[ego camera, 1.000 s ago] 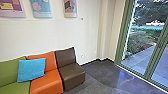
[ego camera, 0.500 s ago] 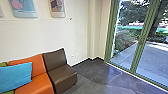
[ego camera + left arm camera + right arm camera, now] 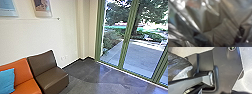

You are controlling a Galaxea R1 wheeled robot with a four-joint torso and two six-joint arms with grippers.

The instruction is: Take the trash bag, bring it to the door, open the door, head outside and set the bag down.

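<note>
Pretty decent light in the head view tbh. Daylight pours in through the green-framed glass point(image 3: 143, 60), with sunny patches and tree shade on the paving point(image 3: 140, 51) outside. The dark floor point(image 3: 100, 73) picks up a bluish-white sheen, while the pale wall point(image 3: 32, 35) looks evenly lit and the brown chair point(image 3: 47, 67) has soft highlights.

Left wrist view is way murkier: washed-out contrast, faint horizontal lines, and hot white glints along the creases of the trash bag point(image 3: 193, 24). Right wrist view is brighter, with pale glare on the same shiny plastic.
</note>
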